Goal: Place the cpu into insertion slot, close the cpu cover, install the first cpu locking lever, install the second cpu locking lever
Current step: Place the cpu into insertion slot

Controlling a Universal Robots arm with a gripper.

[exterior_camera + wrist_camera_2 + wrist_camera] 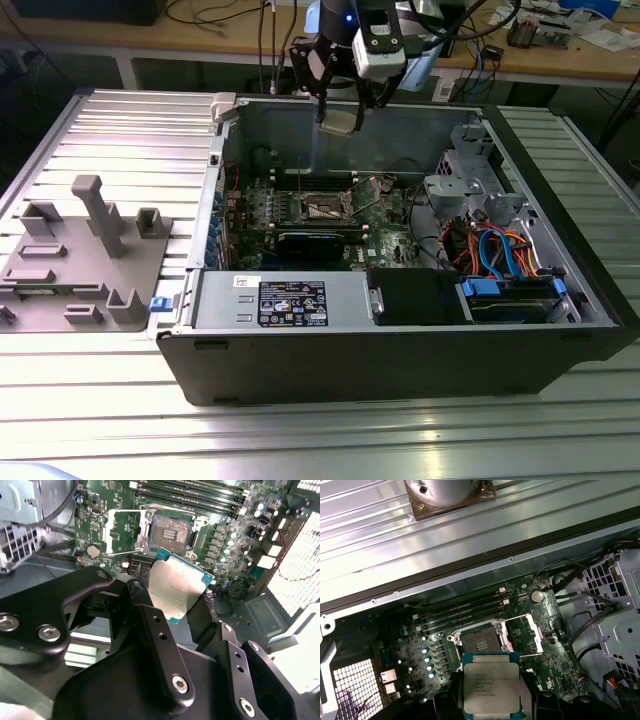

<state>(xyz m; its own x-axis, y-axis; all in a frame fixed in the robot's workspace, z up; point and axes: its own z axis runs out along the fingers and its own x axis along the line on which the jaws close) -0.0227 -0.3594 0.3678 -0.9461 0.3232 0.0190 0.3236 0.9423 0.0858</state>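
My gripper (340, 124) hangs over the back of the open computer case, above the green circuit board, and is shut on the cpu (176, 586), a flat silver-topped square held by its edges. In the first wrist view the cpu (491, 687) sits between my fingers (543, 703), just short of the insertion slot (481, 641). The insertion slot (170, 532) is bare, with a dark centre and a silvery rim; it also appears in the exterior view (325, 208). The cpu cover (122, 529) stands swung open beside the slot (522, 634).
A silver-grey power-supply box (290, 300) fills the case's near side. A long black card (320, 240) lies just in front of the slot. Drive bays with blue and orange cables (505, 255) crowd the exterior view's right. A grey fixture (90, 250) stands outside on the exterior view's left.
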